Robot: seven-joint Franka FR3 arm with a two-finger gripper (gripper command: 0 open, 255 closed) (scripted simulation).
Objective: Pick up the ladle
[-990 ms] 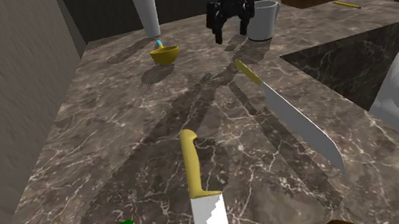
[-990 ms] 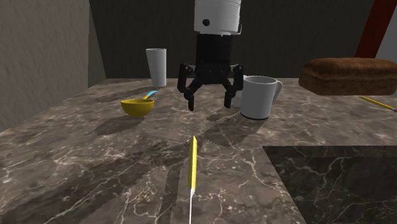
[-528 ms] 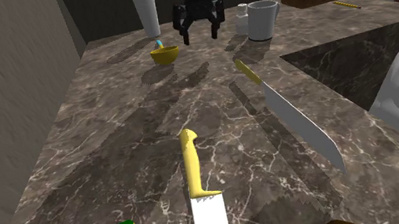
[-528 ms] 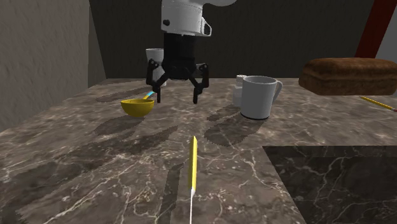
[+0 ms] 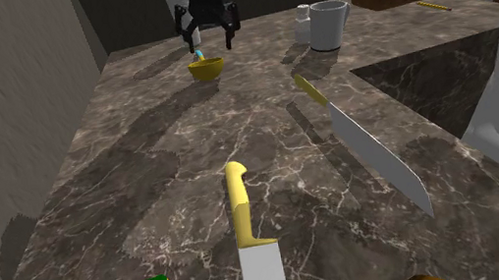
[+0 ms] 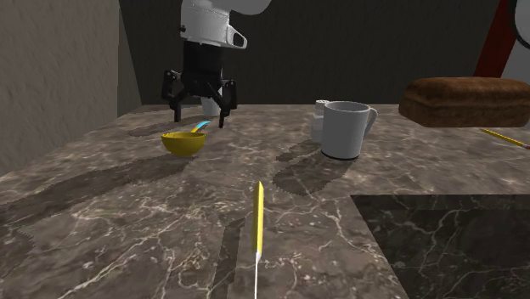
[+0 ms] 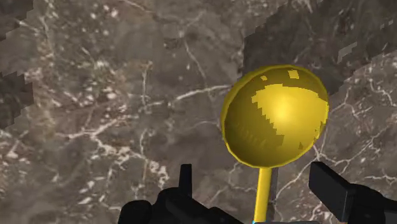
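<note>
Black two-finger claw (image 6: 200, 117), spread wide and empty, hovers above the yellow round-bowled, thin-handled ladle (image 7: 275, 116) resting on the dark marbled counter (image 5: 171, 164). Probably light, rigid, smooth; its slim handle, not the bowl, suits gripping.

The gripper (image 6: 200, 117) moved from the mug (image 6: 344, 129) — now over the ladle (image 6: 184, 143).

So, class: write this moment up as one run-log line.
phase: pre-grasp | gripper: open, above ladle handle | ladle: lying on dark veined counter, not held | next: probably descend, close
</note>
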